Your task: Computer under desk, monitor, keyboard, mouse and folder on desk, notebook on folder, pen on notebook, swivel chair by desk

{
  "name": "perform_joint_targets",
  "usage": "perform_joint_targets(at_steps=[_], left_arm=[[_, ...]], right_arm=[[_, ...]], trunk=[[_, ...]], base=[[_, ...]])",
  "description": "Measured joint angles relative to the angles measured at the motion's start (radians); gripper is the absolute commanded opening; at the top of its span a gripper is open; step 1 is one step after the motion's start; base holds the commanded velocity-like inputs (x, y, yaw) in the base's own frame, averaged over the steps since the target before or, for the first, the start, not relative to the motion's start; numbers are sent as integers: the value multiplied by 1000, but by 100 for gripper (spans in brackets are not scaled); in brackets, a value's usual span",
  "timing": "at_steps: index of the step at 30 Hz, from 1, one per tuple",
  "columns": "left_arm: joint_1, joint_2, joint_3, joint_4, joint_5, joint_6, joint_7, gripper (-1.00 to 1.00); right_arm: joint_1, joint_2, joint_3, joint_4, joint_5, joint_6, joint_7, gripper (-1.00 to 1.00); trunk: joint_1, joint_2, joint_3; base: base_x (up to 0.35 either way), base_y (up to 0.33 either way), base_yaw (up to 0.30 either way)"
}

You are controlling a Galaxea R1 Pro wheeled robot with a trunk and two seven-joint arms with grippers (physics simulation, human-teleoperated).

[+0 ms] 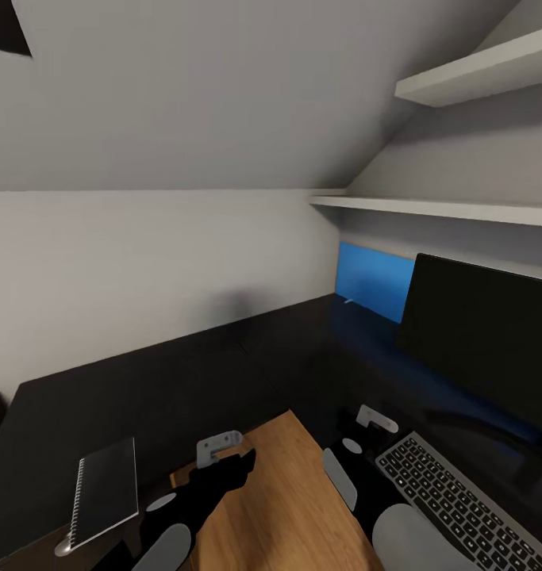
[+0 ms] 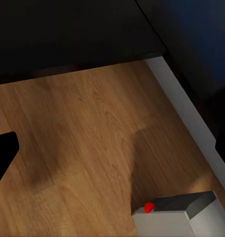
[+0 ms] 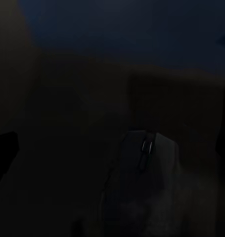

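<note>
Monitor (image 1: pixel 485 349) cut off; mouse (image 3: pixel 142 182) perhaps dim

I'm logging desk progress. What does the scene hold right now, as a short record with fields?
monitor: upright on the desk, at the head view's right
keyboard: flat on the desk in front of the monitor
mouse: on the dark desk, below the right claw
notebook: spiral-bound, lying on the desk's left part
floor: wood, beneath the left claw
shelves: two on the wall above the monitor
claw states: cannot tell for either
</note>
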State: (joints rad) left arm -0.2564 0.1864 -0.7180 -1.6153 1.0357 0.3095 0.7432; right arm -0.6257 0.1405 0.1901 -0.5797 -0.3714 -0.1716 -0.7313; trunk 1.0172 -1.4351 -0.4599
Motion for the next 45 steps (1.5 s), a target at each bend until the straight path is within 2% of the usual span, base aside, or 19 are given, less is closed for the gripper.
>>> perform_joint_targets(at_steps=[11,14,15,18,19,21,22,24,25,33,45], left_arm=[[0,1,2,0,-1,0,0,100],[0,1,3,0,-1,0,0,100],[0,2,4,0,-1,0,0,100],[0,5,10,0,-2,0,0,100],[0,6,13,0,-2,0,0,100],[0,7,16,0,-2,0,0,100],[0,6,20,0,-2,0,0,100],[0,6,20,0,-2,0,0,100],[0,6,21,0,-2,0,0,100],[0,6,21,0,-2,0,0,100],[0,5,19,17,1,0,0,100]], right_arm=[[1,0,1,-9,1,0,0,100],[1,1,10,-43,3,1,-1,100],[1,1,24,-82,8,23,-2,100],[1,0,35,-151,6,143,0,100],[2,-1,38,-203,1,232,2,100],[4,-1,39,-270,0,342,2,100],[16,-4,39,-419,1,540,2,100],[45,-6,39,-528,0,604,2,100],[78,-7,39,-591,-2,633,2,100],[190,-8,46,-777,-1,665,4,100],[197,-6,46,-796,-5,668,5,100]], trunk=[[0,0,0],[0,0,0],[0,0,0],[0,0,0],[0,0,0],[0,0,0],[0,0,0],[0,0,0],[0,0,0],[0,0,0],[0,0,0]], base=[[0,0,0],[0,0,0],[0,0,0],[0,0,0],[0,0,0],[0,0,0],[0,0,0],[0,0,0],[0,0,0],[0,0,0],[0,0,0]])
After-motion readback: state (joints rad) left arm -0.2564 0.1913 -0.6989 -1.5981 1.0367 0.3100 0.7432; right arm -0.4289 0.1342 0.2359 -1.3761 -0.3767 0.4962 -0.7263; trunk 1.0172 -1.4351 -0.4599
